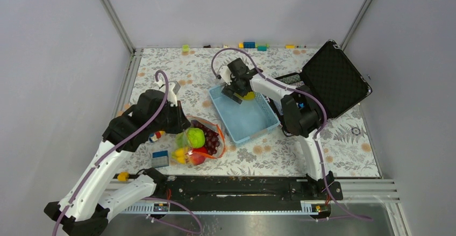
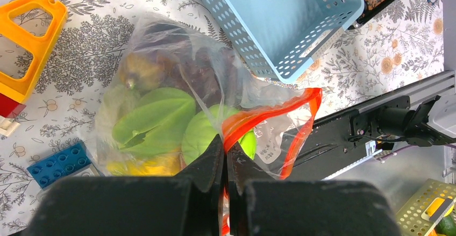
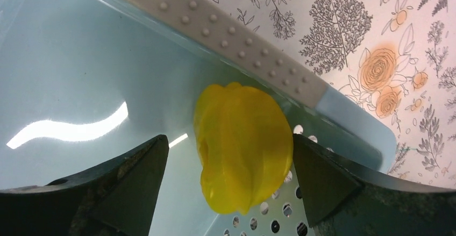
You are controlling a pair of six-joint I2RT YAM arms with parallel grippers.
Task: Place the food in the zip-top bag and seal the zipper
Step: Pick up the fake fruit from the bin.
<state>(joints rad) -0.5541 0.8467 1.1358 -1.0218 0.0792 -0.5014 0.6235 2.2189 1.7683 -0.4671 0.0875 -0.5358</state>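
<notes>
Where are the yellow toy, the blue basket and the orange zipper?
yellow toy [image 3: 242,144]: right wrist view, its middle.
blue basket [image 1: 250,120]: top view, its bare floor.
orange zipper [image 2: 269,114]: left wrist view, its upper strip.

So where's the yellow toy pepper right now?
The yellow toy pepper sits in the far right corner of the light-blue basket, against its perforated wall. The open right gripper straddles it, as the right wrist view shows best.
</notes>
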